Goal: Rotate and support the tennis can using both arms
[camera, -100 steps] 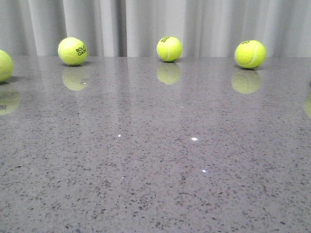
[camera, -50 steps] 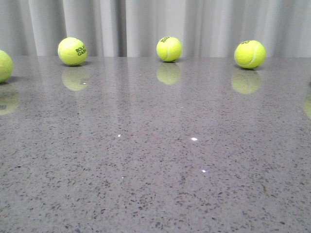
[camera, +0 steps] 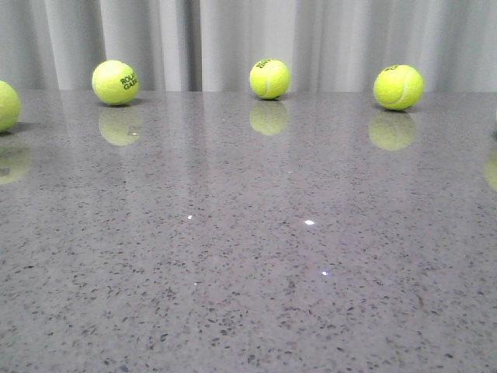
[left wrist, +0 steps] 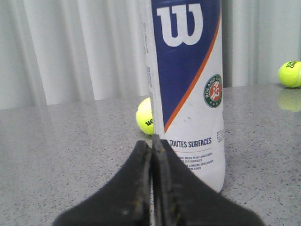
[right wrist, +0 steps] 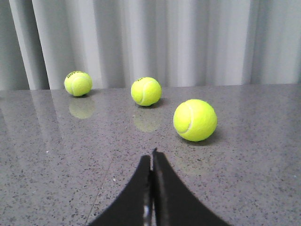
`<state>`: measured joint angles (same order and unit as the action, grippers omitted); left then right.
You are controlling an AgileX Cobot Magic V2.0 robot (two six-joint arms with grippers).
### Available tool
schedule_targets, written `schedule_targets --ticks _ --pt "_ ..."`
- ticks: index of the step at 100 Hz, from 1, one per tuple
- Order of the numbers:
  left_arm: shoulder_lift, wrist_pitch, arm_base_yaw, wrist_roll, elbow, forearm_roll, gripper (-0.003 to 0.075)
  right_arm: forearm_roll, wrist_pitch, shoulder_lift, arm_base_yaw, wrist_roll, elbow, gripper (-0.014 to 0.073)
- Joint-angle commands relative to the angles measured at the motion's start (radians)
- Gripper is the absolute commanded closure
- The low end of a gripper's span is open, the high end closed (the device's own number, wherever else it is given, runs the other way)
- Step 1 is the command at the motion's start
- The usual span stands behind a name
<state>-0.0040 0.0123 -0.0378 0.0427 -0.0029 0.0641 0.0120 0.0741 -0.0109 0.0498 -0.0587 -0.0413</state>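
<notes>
The tennis can (left wrist: 188, 84) shows only in the left wrist view. It stands upright on the grey table, with a navy-and-white label, a white W logo and an orange stripe. My left gripper (left wrist: 151, 143) is shut and empty, just in front of the can's lower part. Whether it touches the can I cannot tell. My right gripper (right wrist: 151, 157) is shut and empty, low over the table, a short way from a tennis ball (right wrist: 195, 120). The can and both arms are out of the front view.
Tennis balls lie along the table's far edge by the grey curtain (camera: 115, 81) (camera: 269, 78) (camera: 398, 86), and one at the left edge (camera: 6, 105). A ball (left wrist: 146, 117) sits behind the can, another farther off (left wrist: 290, 74). Two more balls lie ahead of my right gripper (right wrist: 78, 83) (right wrist: 146, 91).
</notes>
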Motion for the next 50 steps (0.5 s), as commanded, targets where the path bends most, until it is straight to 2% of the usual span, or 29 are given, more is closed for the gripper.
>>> schedule_targets --ticks 1,15,50 --pt "-0.040 -0.083 0.001 -0.008 0.046 -0.001 0.0741 -0.012 -0.136 -0.020 0.000 -0.006 0.003 0.0662" --pt "-0.040 -0.083 0.001 -0.008 0.046 -0.001 0.0741 -0.012 -0.217 -0.020 0.000 -0.006 0.051 0.0662" --pt "-0.040 -0.083 0.001 -0.008 0.046 -0.001 0.0741 -0.012 -0.204 -0.020 0.000 -0.006 0.049 0.0662"
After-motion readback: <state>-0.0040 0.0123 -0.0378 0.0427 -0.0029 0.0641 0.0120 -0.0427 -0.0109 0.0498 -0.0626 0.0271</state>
